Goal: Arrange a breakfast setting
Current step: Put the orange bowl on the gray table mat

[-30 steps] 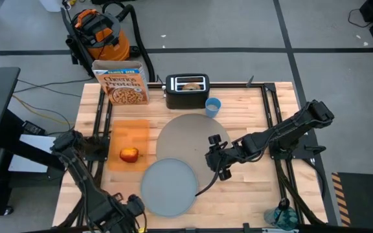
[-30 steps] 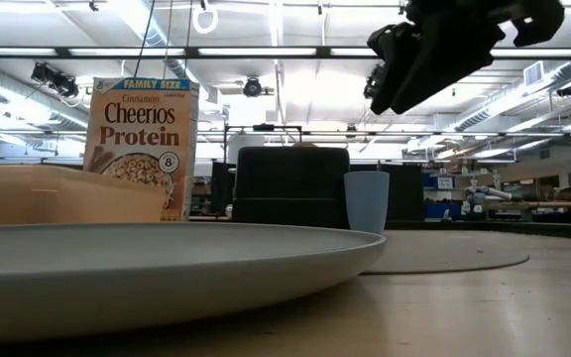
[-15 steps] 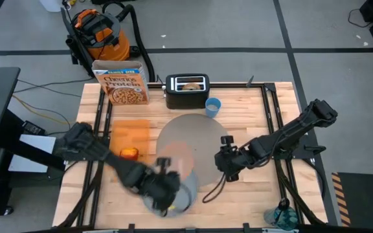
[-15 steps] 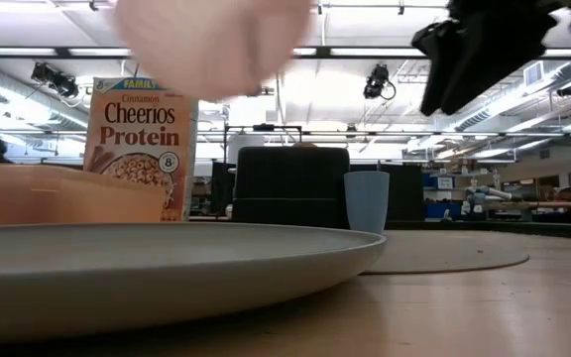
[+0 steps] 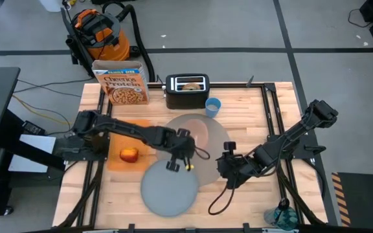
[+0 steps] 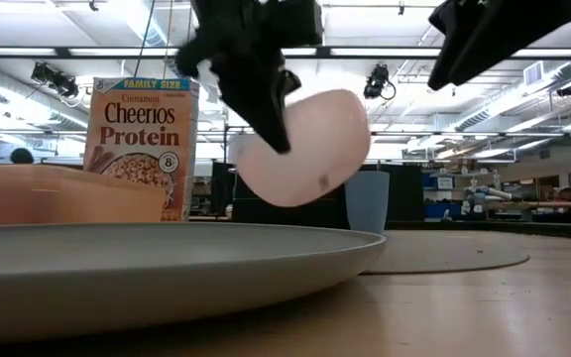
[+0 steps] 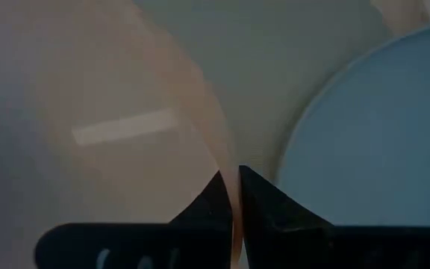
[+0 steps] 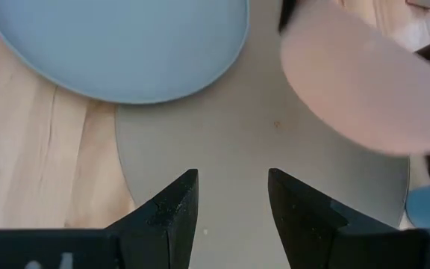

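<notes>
Your left pincer (image 5: 185,153) is pinching the rim of the translucent pink bowl (image 6: 300,147), fingers closed on it, and is holding it tilted in the air above the grey placemat (image 5: 215,133). Your right pincer (image 8: 231,196) is hovering part-open over the placemat's near edge, gripping nothing. The blue-grey plate (image 5: 169,188) is lying beside them, overlapping the placemat; bare counter (image 5: 251,200) is lying to its right.
</notes>
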{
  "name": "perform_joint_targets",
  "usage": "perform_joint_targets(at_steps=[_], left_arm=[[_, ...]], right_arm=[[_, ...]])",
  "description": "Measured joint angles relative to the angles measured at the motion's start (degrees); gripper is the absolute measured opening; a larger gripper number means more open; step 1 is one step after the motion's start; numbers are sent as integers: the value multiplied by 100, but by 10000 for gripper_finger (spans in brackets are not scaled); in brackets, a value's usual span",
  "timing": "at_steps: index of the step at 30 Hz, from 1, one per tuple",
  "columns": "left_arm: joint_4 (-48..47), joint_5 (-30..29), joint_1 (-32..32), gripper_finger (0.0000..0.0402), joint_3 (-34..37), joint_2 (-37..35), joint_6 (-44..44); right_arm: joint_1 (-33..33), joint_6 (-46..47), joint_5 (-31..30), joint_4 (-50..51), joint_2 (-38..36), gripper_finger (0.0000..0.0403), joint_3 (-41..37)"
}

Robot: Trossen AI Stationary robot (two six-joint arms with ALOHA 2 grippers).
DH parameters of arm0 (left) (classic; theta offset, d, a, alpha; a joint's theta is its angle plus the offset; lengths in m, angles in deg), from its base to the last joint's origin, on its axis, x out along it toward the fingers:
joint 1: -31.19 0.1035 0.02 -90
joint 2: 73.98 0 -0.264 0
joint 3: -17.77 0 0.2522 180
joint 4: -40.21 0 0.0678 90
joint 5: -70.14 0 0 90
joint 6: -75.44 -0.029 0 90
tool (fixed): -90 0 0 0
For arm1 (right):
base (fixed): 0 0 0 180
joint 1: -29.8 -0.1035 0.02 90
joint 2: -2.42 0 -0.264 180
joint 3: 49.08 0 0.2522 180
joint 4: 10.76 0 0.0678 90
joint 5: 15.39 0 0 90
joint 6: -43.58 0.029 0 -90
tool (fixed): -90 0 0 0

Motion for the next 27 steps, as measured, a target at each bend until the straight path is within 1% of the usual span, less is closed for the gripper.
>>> perform_joint_targets(at_steps=[3, 7, 9, 14, 21, 24, 27], left_arm=[[234, 111, 39, 15, 189, 0, -354], [217, 113, -90, 16, 205, 0, -507], [-5, 86, -187, 16, 132, 10, -558], [-800, -82, -231, 16, -440, 372, -437], [-1661, -419, -95, 16, -1520, 1313, -661], [-1943, -425, -74, 16, -1893, 1516, -728], [-2191, -421, -74, 16, -2030, 1593, -726]], right_arm=[[-1, -8, 11, -255, 0, 169, -139], [5, 2, 21, -512, 0, 169, -376], [3, -9, 25, -588, 0, 169, -482], [5, -13, 25, -644, 0, 169, -540], [5, -219, 28, -624, 0, 169, -530], [5, -278, 30, -587, 0, 169, -530], [10, -312, 71, -541, 0, 169, -527]])
